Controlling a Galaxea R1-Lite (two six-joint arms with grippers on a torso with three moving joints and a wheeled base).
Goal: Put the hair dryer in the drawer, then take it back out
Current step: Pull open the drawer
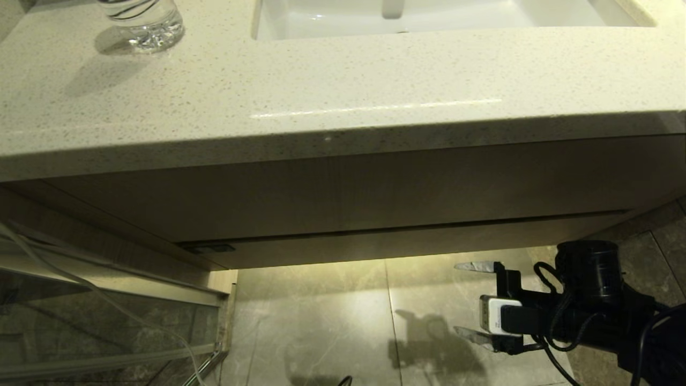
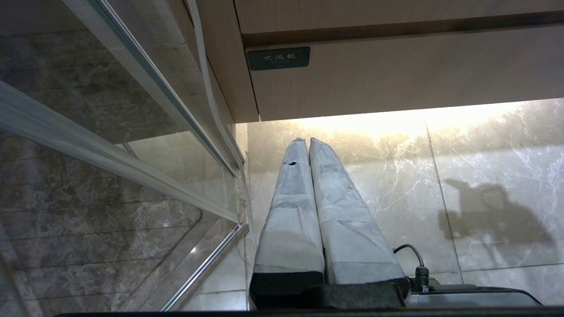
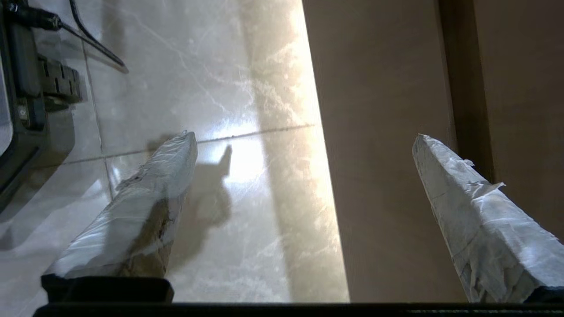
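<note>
The drawer point(image 1: 407, 242) is the narrow light-wood strip under the taller vanity panel, and it is pushed in flush. A small dark label point(image 2: 277, 58) sits at its left end. The hair dryer is out of view. My right gripper point(image 1: 465, 300) hangs open just below and in front of the drawer's right part, over the floor tiles. In the right wrist view the right gripper point(image 3: 304, 137) has nothing between its taped fingers, and one finger point(image 3: 467, 202) lies in front of the drawer front point(image 3: 383, 132). My left gripper point(image 2: 305, 141) is shut and empty, parked low near the floor.
A stone countertop point(image 1: 321, 80) overhangs the vanity, with a sink point(image 1: 429, 21) and a clear water bottle point(image 1: 142, 24) on it. A glass shower door point(image 1: 80, 321) with a metal frame and a white hose point(image 1: 107, 297) stands at the left. Glossy floor tiles point(image 1: 321, 321) lie below.
</note>
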